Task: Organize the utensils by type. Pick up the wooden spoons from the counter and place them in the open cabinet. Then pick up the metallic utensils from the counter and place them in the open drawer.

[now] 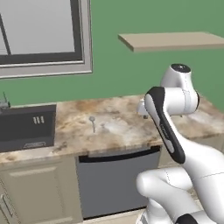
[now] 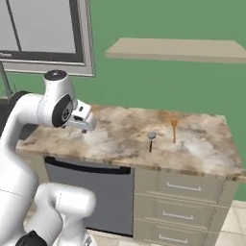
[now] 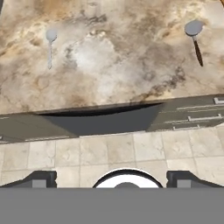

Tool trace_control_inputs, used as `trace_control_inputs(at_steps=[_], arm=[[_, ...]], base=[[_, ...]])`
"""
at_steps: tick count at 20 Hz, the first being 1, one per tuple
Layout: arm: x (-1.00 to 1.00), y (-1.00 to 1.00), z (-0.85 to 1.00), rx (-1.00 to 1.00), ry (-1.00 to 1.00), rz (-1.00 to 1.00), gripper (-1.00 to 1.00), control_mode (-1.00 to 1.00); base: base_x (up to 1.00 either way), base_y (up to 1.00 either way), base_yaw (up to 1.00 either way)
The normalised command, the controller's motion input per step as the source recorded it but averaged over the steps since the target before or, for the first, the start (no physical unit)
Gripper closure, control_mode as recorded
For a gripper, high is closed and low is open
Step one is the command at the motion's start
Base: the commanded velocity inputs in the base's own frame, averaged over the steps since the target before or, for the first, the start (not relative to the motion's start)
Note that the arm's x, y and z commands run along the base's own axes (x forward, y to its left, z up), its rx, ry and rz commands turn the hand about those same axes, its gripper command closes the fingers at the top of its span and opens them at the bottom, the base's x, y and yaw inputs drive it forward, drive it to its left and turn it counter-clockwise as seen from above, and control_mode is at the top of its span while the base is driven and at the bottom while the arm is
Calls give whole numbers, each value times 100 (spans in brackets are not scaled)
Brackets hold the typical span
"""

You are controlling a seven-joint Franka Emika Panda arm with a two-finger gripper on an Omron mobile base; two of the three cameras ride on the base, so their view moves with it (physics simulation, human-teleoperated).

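Fingers spread wide, holding nothing, hovering over the near edge of the marbled beige-brown stone desk. The orange-brown wooden spoon lies well off to the right, beyond the black-handled, round-headed grey utensil — handle pointing toward the front edge.

A beige-and-brown marbled bench is seen; grey spoon, black-handled grey utensil, orange-brown spoon.
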Motion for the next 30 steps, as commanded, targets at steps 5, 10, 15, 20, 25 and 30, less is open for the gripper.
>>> trace_control_inputs(at_steps=[5,10,15,20,25,30], arm=[[0,0,0,0,0,0,-100,100],[0,0,0,0,0,0,-100,100],[0,0,0,0,0,0,-100,100],[0,0,0,0,0,0,-100,100],[0,0,0,0,0,0,-100,100],[4,-6,-5,0,0,-1,-100,-100]], base=[[38,-87,5],[39,-77,8],[44,-64,7],[45,-35,9],[11,-13,0],[0,-3,0]])
